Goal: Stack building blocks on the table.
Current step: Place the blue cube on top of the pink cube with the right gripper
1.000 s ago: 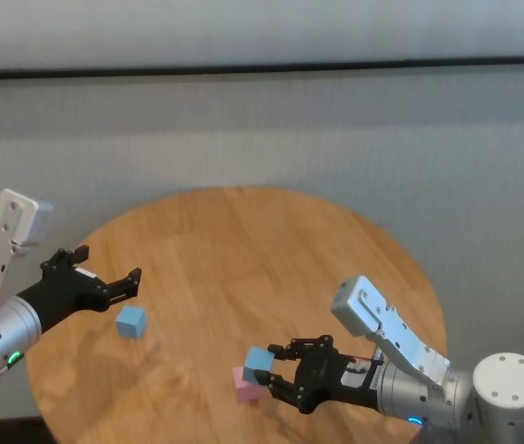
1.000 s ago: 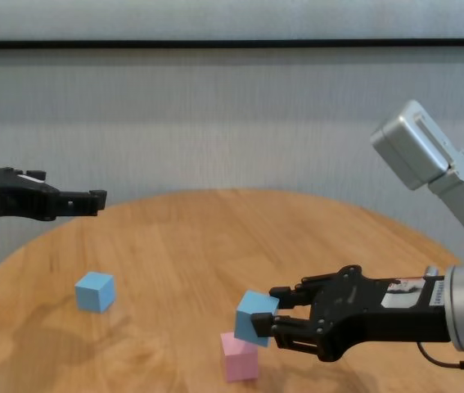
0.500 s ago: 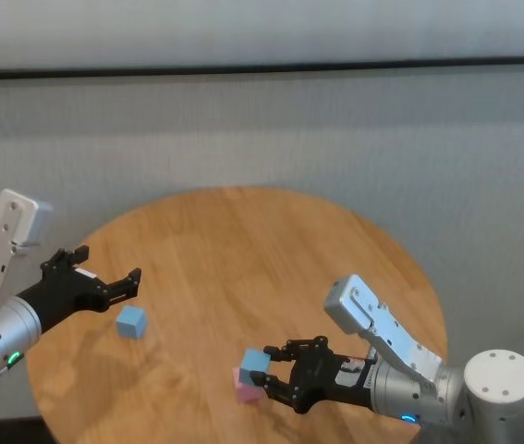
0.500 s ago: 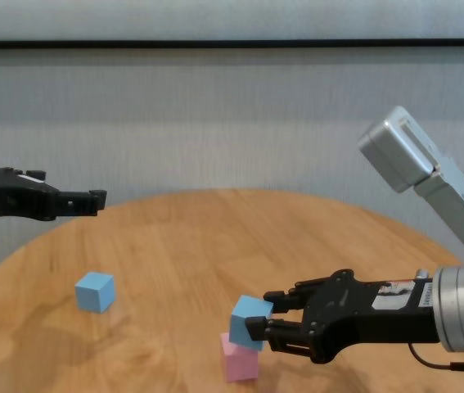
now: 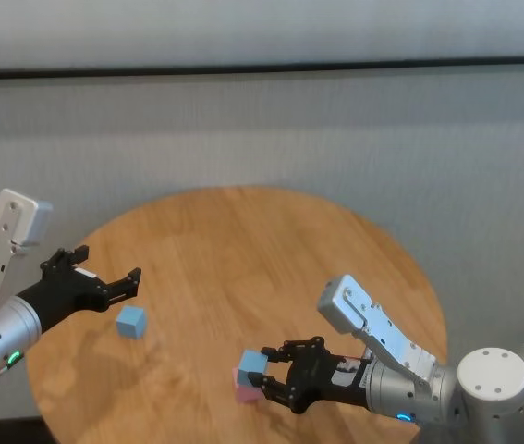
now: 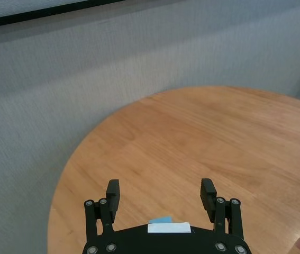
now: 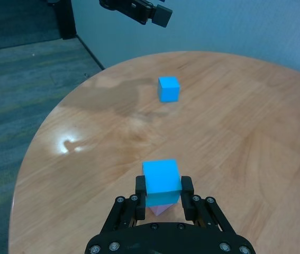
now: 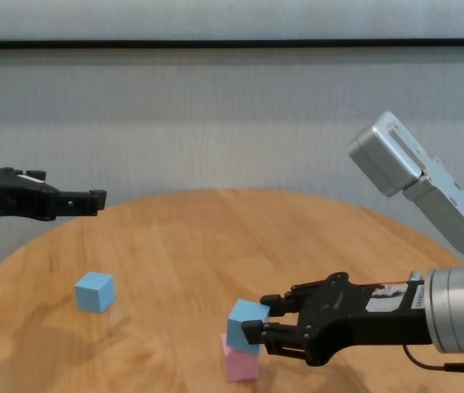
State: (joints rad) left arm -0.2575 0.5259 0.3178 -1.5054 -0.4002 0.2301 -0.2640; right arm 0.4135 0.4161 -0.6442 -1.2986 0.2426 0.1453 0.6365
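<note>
Count: three blocks on one round table (image 5: 243, 240), two light blue and one pink. The held blue block (image 8: 245, 324) sits clamped between the fingers of the right gripper (image 8: 258, 332), at about five o'clock on the tabletop in the head view. It rests tilted on top of the pink block (image 8: 238, 363), apparently touching it (contact line partly hidden by the fingers). The loose blue block (image 5: 131, 321) lies well apart at about eight o'clock. The left gripper (image 5: 106, 277) hangs above the table near nine o'clock, jaws spread wide and empty. Against the frame one second earlier, the right gripper has carried its block leftward and down onto the pink one; the left arm is unchanged.
</note>
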